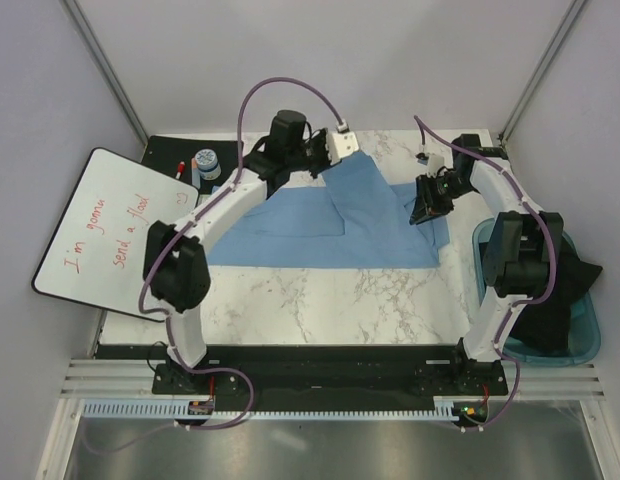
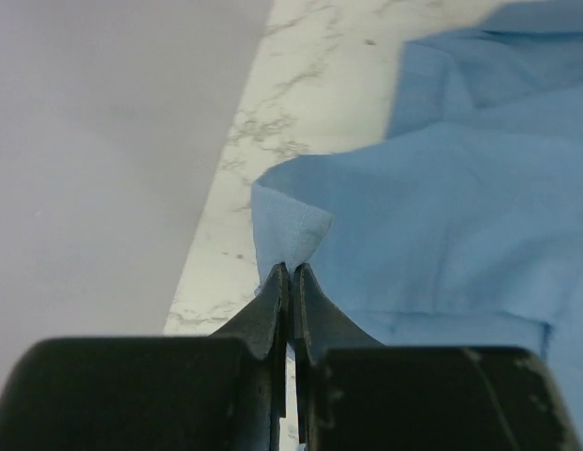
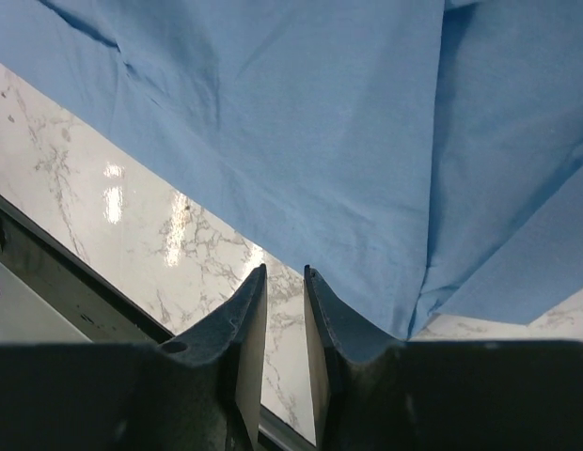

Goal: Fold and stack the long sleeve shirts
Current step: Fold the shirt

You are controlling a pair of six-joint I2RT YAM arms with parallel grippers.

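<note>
One of the long sleeve shirts (image 1: 320, 225), light blue, lies spread across the back half of the marble table (image 1: 320, 300). At the shirt's far edge my left gripper (image 1: 332, 158) is shut on a corner of the cloth; the left wrist view shows the shirt (image 2: 461, 216) pinched into a small peak at the gripper (image 2: 291, 270). My right gripper (image 1: 422, 212) hovers over the shirt's right part. In the right wrist view this gripper (image 3: 284, 272) is open by a narrow gap with only marble showing through it, just off the edge of the shirt (image 3: 320, 113).
A whiteboard (image 1: 110, 235) with red writing leans at the left. A black mat at the back left holds a small bottle (image 1: 206, 162) and a red marker (image 1: 180, 168). A blue bin (image 1: 582, 335) with dark cloth stands at the right. Walls close in behind.
</note>
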